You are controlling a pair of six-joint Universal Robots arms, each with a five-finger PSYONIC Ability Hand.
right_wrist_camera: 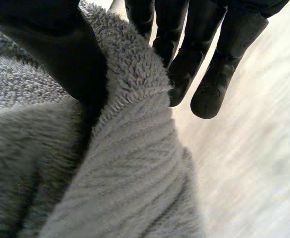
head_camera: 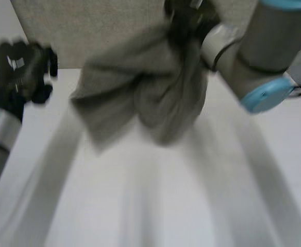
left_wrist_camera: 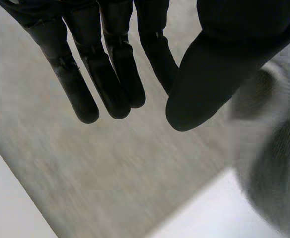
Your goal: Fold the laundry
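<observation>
A bunched towel (head_camera: 155, 98), hanging from the right hand (right_wrist_camera: 55, 54), blocks the counter's (head_camera: 155, 206) far middle. The left hand (head_camera: 21, 69) stands apart beside it, with bare counter open across the near side.

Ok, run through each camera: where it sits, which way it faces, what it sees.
Head view: between and behind the arms, looking down at the table; left hand and right arm show.
Left wrist view: on the left wrist, looking along the open left hand at a beige surface.
Right wrist view: on the right wrist, looking along the right hand pinching the grey cloth.
Shared: head and right wrist views show that cloth.
</observation>
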